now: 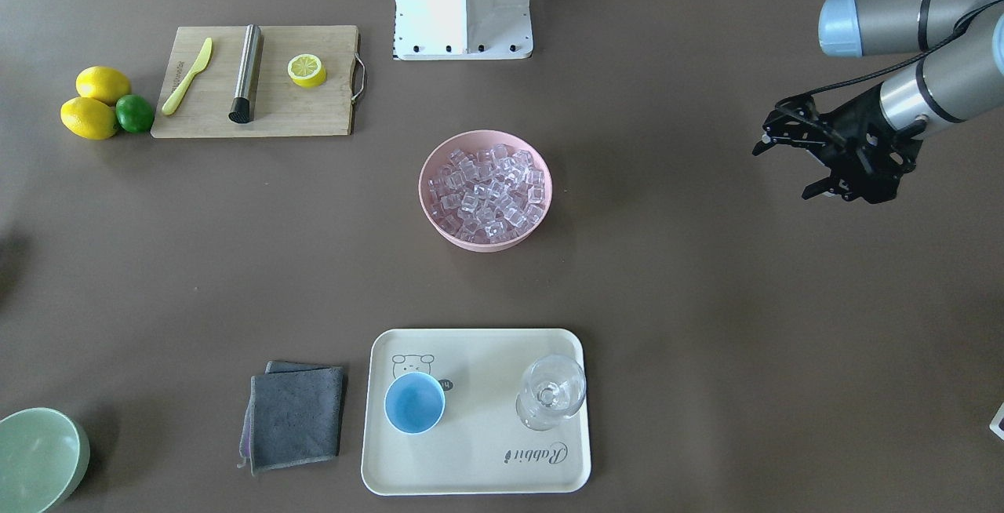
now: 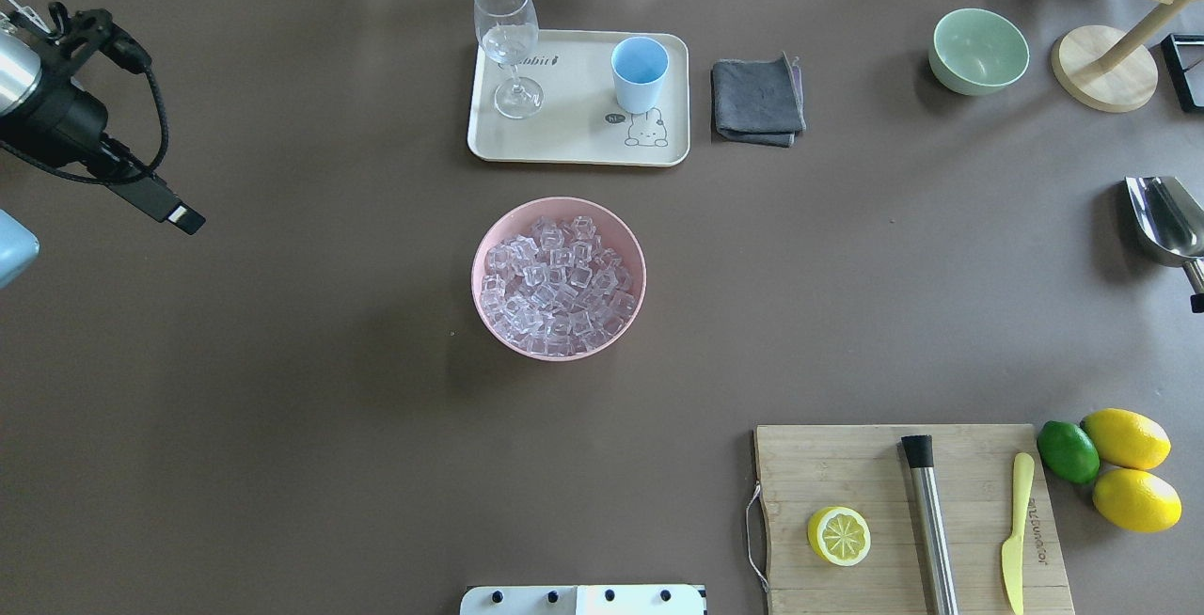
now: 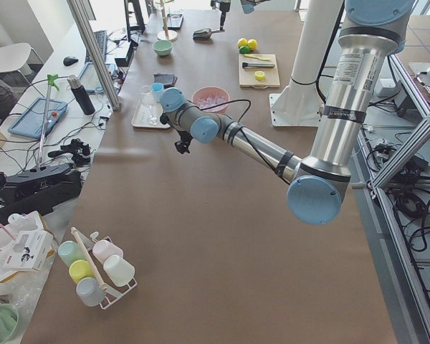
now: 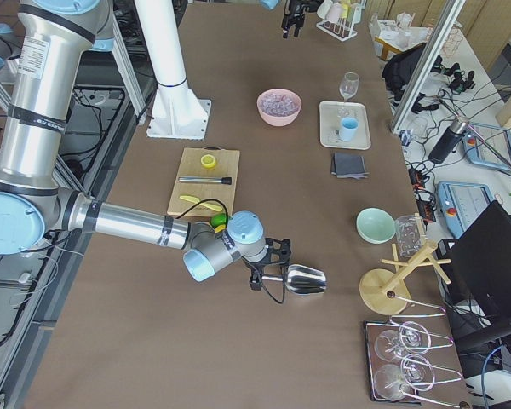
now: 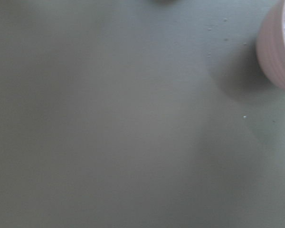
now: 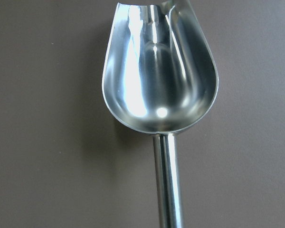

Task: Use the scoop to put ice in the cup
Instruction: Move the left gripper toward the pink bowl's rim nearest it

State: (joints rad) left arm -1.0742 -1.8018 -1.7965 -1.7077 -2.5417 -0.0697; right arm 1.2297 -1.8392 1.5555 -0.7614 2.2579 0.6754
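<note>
The ice (image 1: 486, 191) fills a pink bowl (image 2: 489, 234) at the table's middle. Beyond the bowl, away from the robot, the light-blue cup (image 2: 640, 74) stands upright and empty on a cream tray (image 2: 574, 149), next to a clear stemmed glass (image 2: 508, 41). The silver scoop (image 2: 1164, 218) lies on the table at the robot's far right. It is empty, and my right gripper (image 4: 262, 273) is open at its handle (image 6: 167, 185). My left gripper (image 1: 787, 166) hovers open and empty far to the robot's left of the bowl.
A cutting board (image 2: 847, 465) near the robot's right carries a half lemon (image 2: 838, 535), a steel cylinder (image 2: 929, 521) and a yellow knife (image 2: 1014, 530). Two lemons and a lime (image 2: 1068, 451) lie beside it. A grey cloth (image 2: 755, 100), a green bowl (image 2: 978, 51) and a wooden stand (image 2: 1105, 70) sit along the far edge.
</note>
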